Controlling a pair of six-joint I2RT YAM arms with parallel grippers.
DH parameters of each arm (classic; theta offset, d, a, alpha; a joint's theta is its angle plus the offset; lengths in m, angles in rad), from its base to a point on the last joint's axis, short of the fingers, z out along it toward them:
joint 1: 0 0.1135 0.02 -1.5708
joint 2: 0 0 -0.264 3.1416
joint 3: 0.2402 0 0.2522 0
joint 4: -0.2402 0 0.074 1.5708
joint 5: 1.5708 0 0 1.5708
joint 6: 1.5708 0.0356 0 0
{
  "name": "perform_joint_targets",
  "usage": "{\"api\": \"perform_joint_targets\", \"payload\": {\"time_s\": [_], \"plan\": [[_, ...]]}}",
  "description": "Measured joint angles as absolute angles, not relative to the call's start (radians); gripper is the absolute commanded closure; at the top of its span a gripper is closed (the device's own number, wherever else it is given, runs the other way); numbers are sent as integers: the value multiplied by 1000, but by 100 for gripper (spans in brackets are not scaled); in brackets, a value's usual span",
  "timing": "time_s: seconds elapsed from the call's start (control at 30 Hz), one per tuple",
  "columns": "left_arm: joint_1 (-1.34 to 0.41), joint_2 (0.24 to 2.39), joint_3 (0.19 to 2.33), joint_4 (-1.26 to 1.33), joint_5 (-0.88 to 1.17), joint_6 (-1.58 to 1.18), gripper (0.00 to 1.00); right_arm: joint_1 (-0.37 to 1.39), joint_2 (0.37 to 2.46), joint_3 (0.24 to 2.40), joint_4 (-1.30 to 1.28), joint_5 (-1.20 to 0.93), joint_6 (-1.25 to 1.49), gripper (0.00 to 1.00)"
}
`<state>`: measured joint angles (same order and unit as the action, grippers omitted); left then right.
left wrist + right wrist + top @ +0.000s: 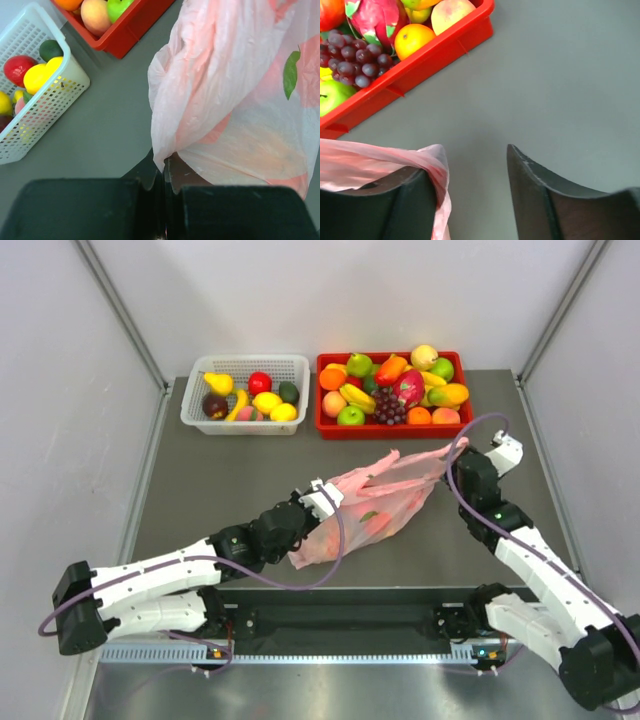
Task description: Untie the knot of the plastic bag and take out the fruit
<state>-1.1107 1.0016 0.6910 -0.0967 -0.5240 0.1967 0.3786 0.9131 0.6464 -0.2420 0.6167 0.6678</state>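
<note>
The pink plastic bag [375, 502] lies slumped mid-table, stretched between both arms. My left gripper [322, 510] is shut on a fold of its near-left edge; the left wrist view shows the jaws [167, 169] pinching thin plastic of the bag [230, 100]. Reddish fruit with a green leaf [291, 75] is printed on the plastic, and shows as red blurs in the top view [372, 520]. My right gripper [453, 458] is open at the bag's far-right end. A pink handle strip [427, 162] drapes over its left finger [395, 205] only. I see no knot.
A white basket [196, 400] with fruit stands at the back left, also in the left wrist view [55, 107]. A red tray [320, 425] full of fruit stands at the back right, its corner in the right wrist view [435, 55]. Grey table [560, 90] lies ahead of the right gripper.
</note>
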Motion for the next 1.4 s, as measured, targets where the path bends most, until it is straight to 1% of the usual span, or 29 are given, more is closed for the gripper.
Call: {"api": "perform_joint_targets", "payload": {"time_s": [0.07,0.13,0.27,0.3,0.33,0.43,0.53,0.63,0.73,0.9,1.03,1.13,1.27,1.3,1.33,1.37,1.4], "plan": [[-1111,1001,690,-91,-536,194,100,347,892,641,-242,582,662,51],[-1111,1001,683,-78,-548,192,100,323,867,635,-239,544,653,58],[-1110,1002,665,-50,-563,193,100,287,812,627,-216,426,607,88],[-1108,1004,664,-46,-567,194,100,281,804,628,-210,393,596,98],[-1106,1008,662,-35,-572,196,100,278,797,632,-212,360,579,100],[-1090,1030,653,21,-594,210,100,272,790,656,-229,295,549,100],[-1012,1074,641,109,-578,213,100,269,772,697,-254,241,520,100],[-910,1149,657,198,-511,203,100,269,764,765,-284,203,498,100],[-831,1258,738,263,-437,193,100,267,764,834,-308,190,471,100],[-780,1440,883,422,-387,210,100,249,764,883,-323,229,429,100],[-760,1530,918,527,-359,210,100,244,759,876,-323,223,410,100],[-748,1569,915,559,-340,189,100,244,715,816,-301,174,400,100],[-737,1596,821,660,-329,145,100,244,639,688,-257,44,403,100],[-734,1600,790,676,-328,131,92,243,625,660,-255,14,404,100],[-733,1602,763,686,-323,121,82,243,614,638,-254,-14,405,100],[-731,1601,734,700,-307,106,68,243,607,619,-255,-40,406,100],[-729,1594,707,708,-291,90,64,243,601,605,-257,-63,408,100]]}}
